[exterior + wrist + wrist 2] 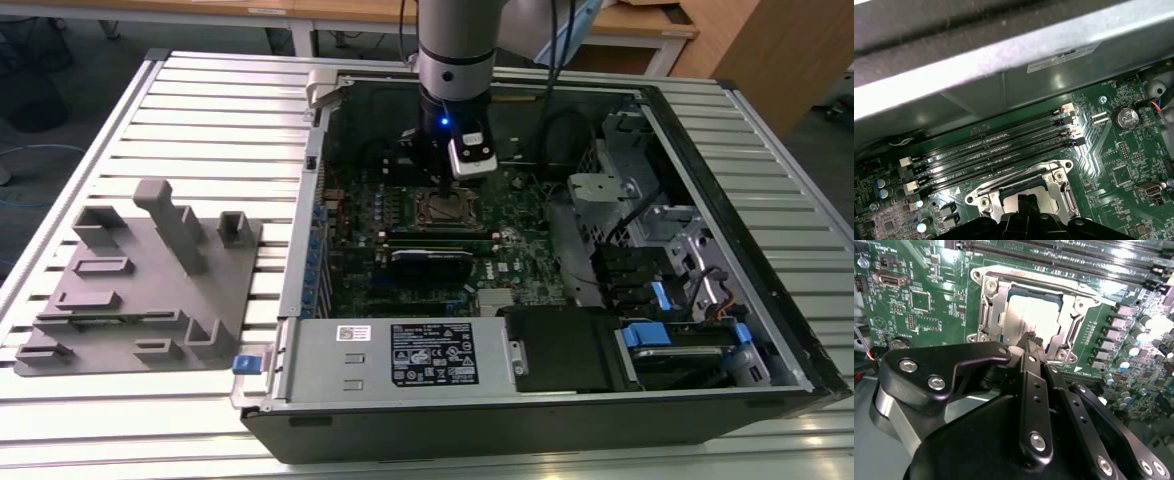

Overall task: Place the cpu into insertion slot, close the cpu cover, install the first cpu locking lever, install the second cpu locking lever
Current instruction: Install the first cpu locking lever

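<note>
The cpu (1031,315) has a pale, smooth metal face with a dull sheen, ringed by the bright, polished metal cpu cover (1026,287). The gripper (1030,342) looks like matt black metal or perhaps plastic, with shiny screw heads. The circuit board (934,300) is glossy green.

I work over a table (160,110) topped with ribbed, pale metal slats that run across it and catch a soft, even light. On it, toward the exterior view's left, a grey plastic rack (140,285) with upright posts and shallow pockets lies flat. Beyond the table's far edge stand wooden desks (334,15) with light tops, and at the exterior view's right a wooden cabinet (767,45) rises beside them. The floor (80,50) between is dark grey. A dark round bin (30,85) stands on it at the exterior view's left.
</note>
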Robot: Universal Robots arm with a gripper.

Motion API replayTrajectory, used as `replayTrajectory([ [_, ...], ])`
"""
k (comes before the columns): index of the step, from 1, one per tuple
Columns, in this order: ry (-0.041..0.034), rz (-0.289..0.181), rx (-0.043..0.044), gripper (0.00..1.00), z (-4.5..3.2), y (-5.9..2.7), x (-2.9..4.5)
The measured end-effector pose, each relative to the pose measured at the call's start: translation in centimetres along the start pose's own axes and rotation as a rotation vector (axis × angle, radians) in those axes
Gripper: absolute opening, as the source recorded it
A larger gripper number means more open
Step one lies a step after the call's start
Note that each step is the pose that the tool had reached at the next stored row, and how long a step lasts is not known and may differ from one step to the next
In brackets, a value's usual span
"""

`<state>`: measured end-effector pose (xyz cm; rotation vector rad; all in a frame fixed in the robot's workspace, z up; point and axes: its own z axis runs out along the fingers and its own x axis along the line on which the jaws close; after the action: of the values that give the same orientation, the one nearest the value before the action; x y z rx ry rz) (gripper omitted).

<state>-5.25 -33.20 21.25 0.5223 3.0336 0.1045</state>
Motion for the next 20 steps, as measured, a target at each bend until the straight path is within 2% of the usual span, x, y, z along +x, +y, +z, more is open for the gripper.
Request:
replayTrajectory([
  [4,0.0000,0.000,0.0001,0.10,-0.01,0.00,0.00],
  [6,0.0013,-0.015,-0.0004,0.10,-0.02,0.00,0.00],
  [20,0.0199,-0.257,-0.0124,0.10,0.01,0.00,0.00],
])
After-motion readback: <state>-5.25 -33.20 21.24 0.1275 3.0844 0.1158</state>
